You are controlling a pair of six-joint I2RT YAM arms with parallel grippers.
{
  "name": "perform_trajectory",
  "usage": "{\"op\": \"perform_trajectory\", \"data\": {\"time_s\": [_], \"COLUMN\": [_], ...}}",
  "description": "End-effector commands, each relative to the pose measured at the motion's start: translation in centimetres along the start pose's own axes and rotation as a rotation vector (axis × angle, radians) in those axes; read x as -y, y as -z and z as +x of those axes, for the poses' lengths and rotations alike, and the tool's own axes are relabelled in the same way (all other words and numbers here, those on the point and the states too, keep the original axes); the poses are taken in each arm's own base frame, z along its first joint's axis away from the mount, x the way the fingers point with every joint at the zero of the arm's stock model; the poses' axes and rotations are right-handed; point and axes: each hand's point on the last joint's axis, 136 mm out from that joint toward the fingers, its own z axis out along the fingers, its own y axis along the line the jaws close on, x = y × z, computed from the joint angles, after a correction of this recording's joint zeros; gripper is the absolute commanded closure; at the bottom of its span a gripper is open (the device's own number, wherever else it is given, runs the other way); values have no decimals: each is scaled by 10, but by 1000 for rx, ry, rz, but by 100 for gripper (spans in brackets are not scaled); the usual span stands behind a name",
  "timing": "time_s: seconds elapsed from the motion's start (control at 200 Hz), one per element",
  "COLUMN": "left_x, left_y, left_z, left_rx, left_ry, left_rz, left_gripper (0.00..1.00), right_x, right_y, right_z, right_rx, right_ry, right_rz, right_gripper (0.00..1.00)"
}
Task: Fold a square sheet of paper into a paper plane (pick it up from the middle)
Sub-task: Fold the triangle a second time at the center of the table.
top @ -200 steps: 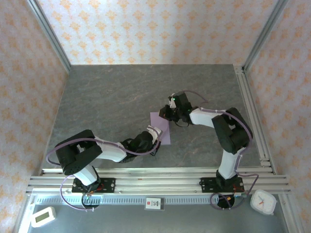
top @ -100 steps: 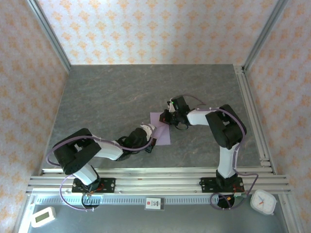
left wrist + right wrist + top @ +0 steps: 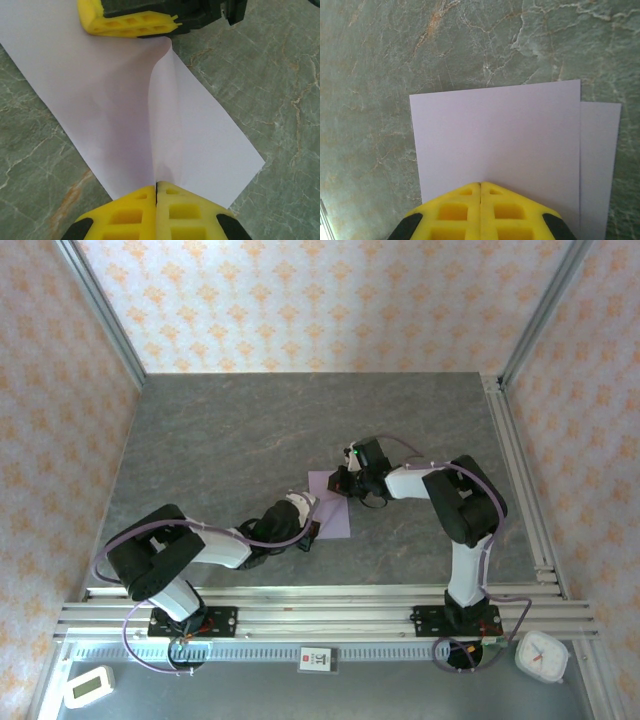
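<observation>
The square sheet of paper (image 3: 336,514), pale lilac, lies on the grey marbled table (image 3: 230,440) between my two grippers. In the left wrist view my left gripper (image 3: 156,186) is shut, pinching the near edge of the sheet (image 3: 100,100) into a raised ridge. That ridge runs across the sheet to the yellow fingers (image 3: 130,24) of my right gripper at the far edge. From above, the left gripper (image 3: 308,523) is at the sheet's lower left and the right gripper (image 3: 343,481) at its upper right. My right gripper (image 3: 480,184) is shut against the sheet (image 3: 495,135), where a second layer shows offset on the right.
Aluminium rails (image 3: 320,605) run along the near edge and another rail (image 3: 520,470) along the right side. Patterned walls enclose the table. A white timer (image 3: 88,686) and a small clock (image 3: 541,655) sit below the rails.
The right gripper came down onto the sheet's far edge and closed. The left gripper shifted slightly left along the near edge, staying shut.
</observation>
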Motion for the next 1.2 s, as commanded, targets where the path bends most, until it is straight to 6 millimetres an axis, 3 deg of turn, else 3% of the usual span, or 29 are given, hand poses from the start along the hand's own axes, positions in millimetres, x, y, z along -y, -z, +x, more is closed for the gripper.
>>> {"op": "perform_trajectory", "data": {"time_s": [0.0, 0.405, 0.676, 0.781, 0.996, 1.196], "left_x": [-9, -16, -17, -18, -17, -17], "left_y": [-4, -11, -14, -14, -15, -17], "left_z": [-1, 9, 20, 22, 23, 24], "left_rx": [2, -35, -66, -72, -76, -81], "left_ry": [17, 27, 33, 33, 32, 30], "left_rz": [-40, -52, -49, -49, -43, -42], "left_gripper": [100, 100, 100, 100, 100, 100], "right_x": [32, 22, -30, -42, -45, -37], "right_y": [-9, -7, 20, 36, 61, 70], "right_z": [23, 15, -27, -34, -16, 25], "right_rx": [-59, -53, 38, 79, 129, 127], "right_ry": [-35, -24, 42, 55, 22, -15], "right_rz": [85, 68, -6, -17, -63, -82], "right_gripper": [100, 100, 95, 93, 94, 96]}}
